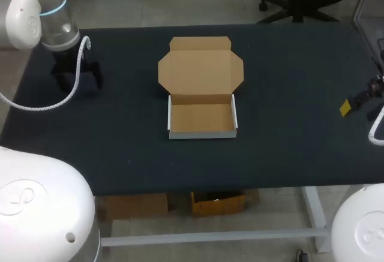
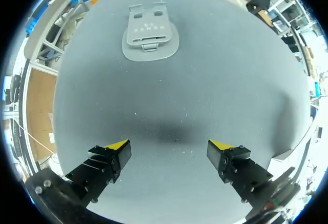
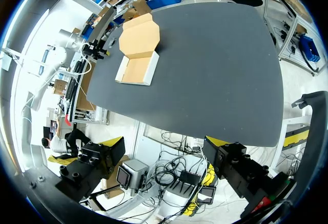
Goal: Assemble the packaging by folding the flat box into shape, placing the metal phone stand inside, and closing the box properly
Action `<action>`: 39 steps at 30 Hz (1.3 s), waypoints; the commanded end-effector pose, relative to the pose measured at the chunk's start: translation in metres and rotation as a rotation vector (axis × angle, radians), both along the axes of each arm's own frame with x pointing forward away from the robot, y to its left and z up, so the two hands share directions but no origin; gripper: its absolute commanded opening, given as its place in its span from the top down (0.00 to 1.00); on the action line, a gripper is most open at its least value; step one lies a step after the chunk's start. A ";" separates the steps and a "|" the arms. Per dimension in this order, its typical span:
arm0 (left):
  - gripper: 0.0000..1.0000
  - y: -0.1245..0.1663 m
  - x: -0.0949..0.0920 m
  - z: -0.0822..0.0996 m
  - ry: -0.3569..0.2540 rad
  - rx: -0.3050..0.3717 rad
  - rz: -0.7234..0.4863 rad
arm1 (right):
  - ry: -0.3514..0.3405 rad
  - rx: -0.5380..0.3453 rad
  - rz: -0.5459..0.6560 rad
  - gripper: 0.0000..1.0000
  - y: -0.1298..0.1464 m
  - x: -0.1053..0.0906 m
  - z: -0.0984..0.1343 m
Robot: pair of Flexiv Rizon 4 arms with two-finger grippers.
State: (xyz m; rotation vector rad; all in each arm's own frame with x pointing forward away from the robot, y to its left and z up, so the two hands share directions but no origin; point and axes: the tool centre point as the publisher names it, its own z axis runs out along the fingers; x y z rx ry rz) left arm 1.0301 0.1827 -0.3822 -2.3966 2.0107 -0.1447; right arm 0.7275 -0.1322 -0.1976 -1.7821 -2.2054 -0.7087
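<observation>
On your dark table (image 1: 300,124) the box (image 1: 201,118) sits at the middle, lid open, the grey phone stand (image 2: 150,34) lies flat ahead of your left end effector (image 2: 169,152), fingers apart, and your right end effector (image 3: 164,149) is spread too.
</observation>
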 end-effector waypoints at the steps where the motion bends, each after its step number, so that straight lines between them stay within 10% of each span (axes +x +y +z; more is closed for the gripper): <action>1: 0.00 0.004 0.009 0.001 0.014 0.008 0.001 | 0.002 0.000 0.001 0.00 -0.001 -0.001 0.002; 39: 0.00 0.014 0.063 -0.012 0.041 0.034 0.009 | 0.002 0.000 0.001 0.00 -0.001 -0.001 0.002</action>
